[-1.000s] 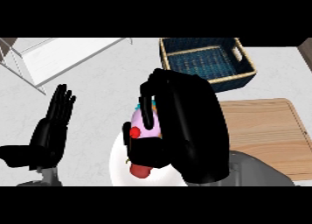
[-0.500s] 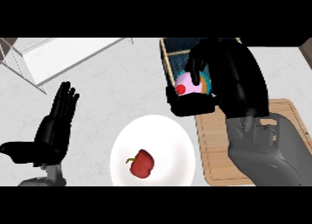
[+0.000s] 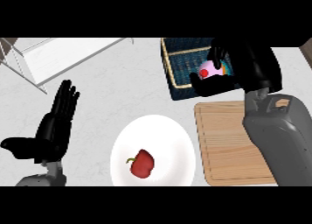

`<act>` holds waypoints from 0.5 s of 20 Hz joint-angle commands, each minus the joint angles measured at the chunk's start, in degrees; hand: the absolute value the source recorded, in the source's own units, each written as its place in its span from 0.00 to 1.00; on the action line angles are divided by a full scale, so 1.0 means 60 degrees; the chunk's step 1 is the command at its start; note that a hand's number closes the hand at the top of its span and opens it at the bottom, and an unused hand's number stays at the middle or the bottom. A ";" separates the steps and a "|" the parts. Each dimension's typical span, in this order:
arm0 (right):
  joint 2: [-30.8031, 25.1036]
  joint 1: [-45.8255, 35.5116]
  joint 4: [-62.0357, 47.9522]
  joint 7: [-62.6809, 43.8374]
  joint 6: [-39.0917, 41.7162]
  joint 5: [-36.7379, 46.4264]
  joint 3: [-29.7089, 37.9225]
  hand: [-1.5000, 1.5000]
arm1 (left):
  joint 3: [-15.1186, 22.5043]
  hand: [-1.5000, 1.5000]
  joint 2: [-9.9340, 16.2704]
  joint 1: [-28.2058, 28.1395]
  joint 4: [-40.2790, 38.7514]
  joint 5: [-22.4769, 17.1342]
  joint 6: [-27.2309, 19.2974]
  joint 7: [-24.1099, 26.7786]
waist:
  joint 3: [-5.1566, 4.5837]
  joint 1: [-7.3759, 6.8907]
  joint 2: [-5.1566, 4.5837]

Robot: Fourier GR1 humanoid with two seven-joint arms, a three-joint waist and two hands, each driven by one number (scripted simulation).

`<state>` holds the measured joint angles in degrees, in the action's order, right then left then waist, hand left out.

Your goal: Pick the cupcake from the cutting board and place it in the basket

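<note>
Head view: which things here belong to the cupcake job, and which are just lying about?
In the job:
- cupcake, held in the right hand
- basket, under the cupcake
- cutting board, now bare

Lying about:
- white plate with a red pepper
- left hand, resting open

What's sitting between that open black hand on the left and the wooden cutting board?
In the head view, a white plate holding a red pepper lies between the left hand and the cutting board.

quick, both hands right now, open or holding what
Left hand: open, holding nothing, resting at the view's left.
Right hand: shut on the cupcake, above the basket.
</note>
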<state>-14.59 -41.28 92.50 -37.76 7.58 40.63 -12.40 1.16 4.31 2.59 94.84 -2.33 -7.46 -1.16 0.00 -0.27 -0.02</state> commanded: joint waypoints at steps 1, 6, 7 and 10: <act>-0.0439 0.0738 -0.1248 0.1769 -0.0484 0.0098 0.0367 1.00 | 0.0135 0.50 -0.0288 0.0092 -0.0225 0.0197 -0.0207 0.0250 | 0.0002 -0.0008 -0.0026; -0.0041 0.0620 -0.1242 0.1853 -0.0181 0.0237 0.0780 1.00 | -0.0181 0.50 0.0042 -0.0151 0.0274 -0.0150 0.0199 -0.0224 | -0.0001 0.0016 0.0003; 0.0524 -0.0003 -0.2106 0.1700 -0.0616 0.0652 0.0541 1.00 | -0.0180 0.50 -0.0117 0.0507 -0.0527 0.0033 0.0050 0.0109 | -0.0002 0.0002 -0.0012; 0.0305 0.0118 -0.2873 0.2717 -0.0803 0.0439 0.1106 1.00 | -0.0030 0.50 -0.0170 -0.0215 0.0142 -0.0006 0.0138 0.0024 | -0.0001 -0.0019 -0.0004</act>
<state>-12.92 -40.20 79.83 -26.05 3.73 43.53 -8.47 0.72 4.12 1.81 95.54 -2.42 -6.48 -0.97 0.00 -0.40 -0.07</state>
